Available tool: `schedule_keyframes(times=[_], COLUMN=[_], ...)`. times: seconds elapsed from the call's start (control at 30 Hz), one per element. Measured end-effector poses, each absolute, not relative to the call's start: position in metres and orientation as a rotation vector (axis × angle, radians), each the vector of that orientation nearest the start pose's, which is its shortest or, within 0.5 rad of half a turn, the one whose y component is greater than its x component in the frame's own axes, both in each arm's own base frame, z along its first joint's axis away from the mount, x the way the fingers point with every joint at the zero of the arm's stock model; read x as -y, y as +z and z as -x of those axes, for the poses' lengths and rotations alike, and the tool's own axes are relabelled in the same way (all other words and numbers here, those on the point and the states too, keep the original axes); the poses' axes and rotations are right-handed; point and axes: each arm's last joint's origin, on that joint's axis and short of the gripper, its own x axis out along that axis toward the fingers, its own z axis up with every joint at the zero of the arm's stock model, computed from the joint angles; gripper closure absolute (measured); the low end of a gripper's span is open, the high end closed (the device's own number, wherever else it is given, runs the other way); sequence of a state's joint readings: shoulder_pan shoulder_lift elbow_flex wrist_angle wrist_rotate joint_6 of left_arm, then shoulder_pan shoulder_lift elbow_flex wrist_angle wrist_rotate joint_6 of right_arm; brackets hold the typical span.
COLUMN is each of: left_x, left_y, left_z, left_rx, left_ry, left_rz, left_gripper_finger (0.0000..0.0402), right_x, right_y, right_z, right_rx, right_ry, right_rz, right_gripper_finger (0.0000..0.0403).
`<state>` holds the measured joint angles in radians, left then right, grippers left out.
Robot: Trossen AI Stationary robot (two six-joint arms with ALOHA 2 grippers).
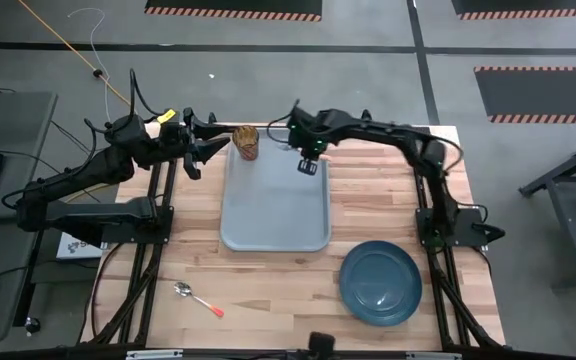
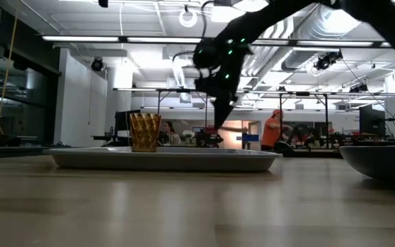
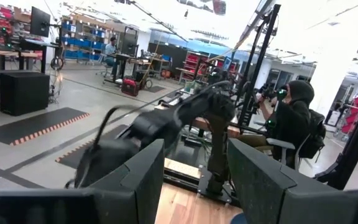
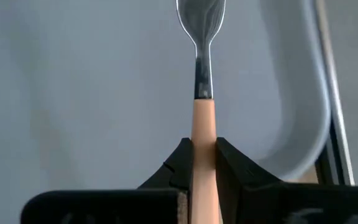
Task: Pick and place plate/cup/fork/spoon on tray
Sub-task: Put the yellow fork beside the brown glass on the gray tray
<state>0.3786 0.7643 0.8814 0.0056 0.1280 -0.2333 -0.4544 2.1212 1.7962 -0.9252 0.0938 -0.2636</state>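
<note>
The grey-blue tray lies mid-table. The amber cup stands upright on the tray's far left corner and also shows in the low view. My right gripper hangs over the tray's far right part, shut on the fork. My left gripper is open and empty just left of the cup. The dark blue plate rests on the table at the near right. The red-handled spoon lies flat on the table at the near left. My right gripper pinches the fork's orange-tan handle between its two fingers. The fingers point down from above and cross the handle. The fork is held about level, its head pointing left over the tray. The tines do not touch the tray.
Bare wooden table lies between the tray's near edge and the spoon and plate. In the left wrist view, beyond the table's right side, a person sits. The tray's middle and near half hold nothing.
</note>
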Motion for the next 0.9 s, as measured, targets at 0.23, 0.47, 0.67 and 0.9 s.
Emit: schedule_keyframes(times=[0.23, 0.47, 0.67, 0.9], left_x=[-0.056, -0.056, -0.056, -0.056], left_y=[0.386, 0.391, 0.394, 0.396], left_z=[-0.151, -0.151, -0.150, -0.150], left_rx=[0.149, 0.198, 0.230, 0.243], left_ry=[0.235, 0.228, 0.225, 0.223], left_rz=[0.201, 0.187, 0.178, 0.175], left_gripper_finger=[0.0234, 0.0234, 0.0234, 0.0234], right_x=[0.208, 0.215, 0.216, 0.216], right_y=[0.182, 0.167, 0.164, 0.164], right_z=[-0.425, -0.440, -0.441, -0.441], right_rx=[-1.399, -1.408, -1.417, -1.410], right_ry=[-0.249, -0.239, -0.212, -0.214], right_rz=[0.187, 0.212, 0.260, 0.254], right_gripper_finger=[0.0382, 0.0376, 0.0363, 0.0352])
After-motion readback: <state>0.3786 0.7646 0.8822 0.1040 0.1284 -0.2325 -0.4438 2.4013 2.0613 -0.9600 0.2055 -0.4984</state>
